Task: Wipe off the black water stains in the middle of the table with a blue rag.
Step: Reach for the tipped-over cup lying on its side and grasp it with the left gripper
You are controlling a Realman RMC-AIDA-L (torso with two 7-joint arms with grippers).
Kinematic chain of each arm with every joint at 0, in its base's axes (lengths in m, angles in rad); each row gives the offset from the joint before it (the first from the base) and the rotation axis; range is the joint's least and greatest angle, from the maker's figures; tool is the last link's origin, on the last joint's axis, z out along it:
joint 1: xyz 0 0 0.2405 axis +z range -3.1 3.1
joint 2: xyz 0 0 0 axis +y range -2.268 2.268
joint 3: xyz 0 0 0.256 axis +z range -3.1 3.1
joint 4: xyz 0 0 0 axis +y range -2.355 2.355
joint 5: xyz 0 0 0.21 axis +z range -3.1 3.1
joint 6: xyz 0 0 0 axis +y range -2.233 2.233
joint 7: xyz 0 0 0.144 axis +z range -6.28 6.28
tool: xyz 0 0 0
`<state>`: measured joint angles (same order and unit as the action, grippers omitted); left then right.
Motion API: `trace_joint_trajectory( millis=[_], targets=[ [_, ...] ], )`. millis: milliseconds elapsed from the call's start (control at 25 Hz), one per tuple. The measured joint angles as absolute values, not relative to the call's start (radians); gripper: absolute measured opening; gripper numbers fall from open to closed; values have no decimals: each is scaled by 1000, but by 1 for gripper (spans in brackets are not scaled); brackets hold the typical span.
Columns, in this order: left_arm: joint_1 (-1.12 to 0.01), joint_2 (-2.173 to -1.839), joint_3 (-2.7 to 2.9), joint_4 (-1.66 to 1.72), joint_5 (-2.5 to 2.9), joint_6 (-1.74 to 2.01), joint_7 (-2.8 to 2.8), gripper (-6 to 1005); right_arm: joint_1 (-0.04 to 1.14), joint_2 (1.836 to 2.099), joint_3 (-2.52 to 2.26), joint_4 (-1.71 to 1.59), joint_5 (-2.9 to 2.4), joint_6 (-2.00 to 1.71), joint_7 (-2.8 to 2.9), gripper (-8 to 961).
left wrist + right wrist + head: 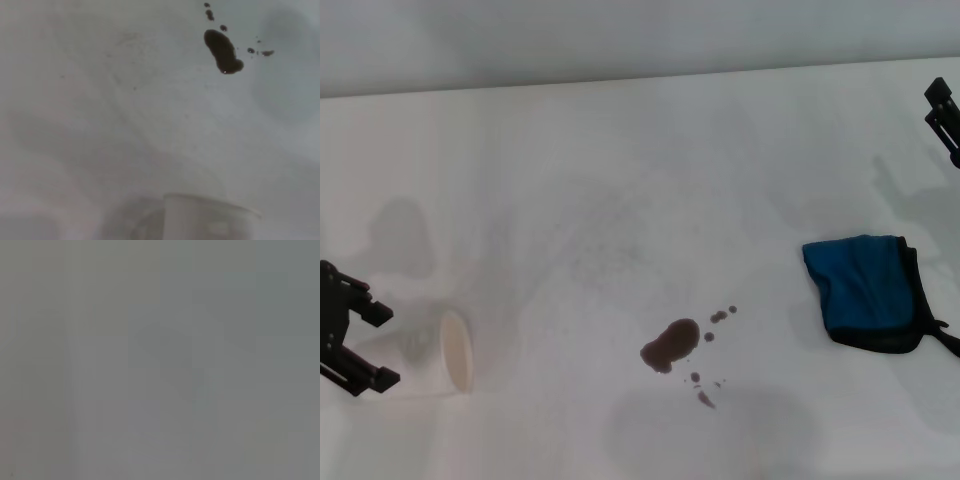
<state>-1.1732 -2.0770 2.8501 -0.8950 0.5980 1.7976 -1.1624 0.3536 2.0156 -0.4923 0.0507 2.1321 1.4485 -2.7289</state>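
Near the middle of the white worktop sits the stain, one dark oblong blotch with small droplets scattered close around it, untouched. Well apart from it, on the robot's right, lies the rag, folded blue side up with its black edging showing, not yet picked up. The right pincer hangs at the far right edge of the head view, beyond the rag and clear of it; only part of it shows, so I cannot tell how far it is open, and it holds nothing visible. The left pincer hovers low on the left with its fingers spread wide and empty, just beside a white paper cup lying on its side. I judge the main risks to be these: a grasp on the rag's loose fold or trailing black edge could lift only a corner, leaving the cloth dangling and wiping poorly; a single pass over the blotch could smear liquid outward or miss the outlying droplets; and any movement of the left arm could nudge the cup and send it rolling towards the stain.
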Motion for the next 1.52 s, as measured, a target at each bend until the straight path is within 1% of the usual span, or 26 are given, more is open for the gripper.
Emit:
trace_joint_trajectory(
  millis=[1040, 1520],
  targets=[
    [-1138, -2079, 2849, -633, 632, 1575, -1242, 877, 350, 2014, -492, 51, 2126, 1450, -2729, 838],
    [-1137, -2076, 2848, -618, 611, 1572, -1244, 799, 347, 2014, -492, 51, 2127, 1446, -2728, 838]
  ],
)
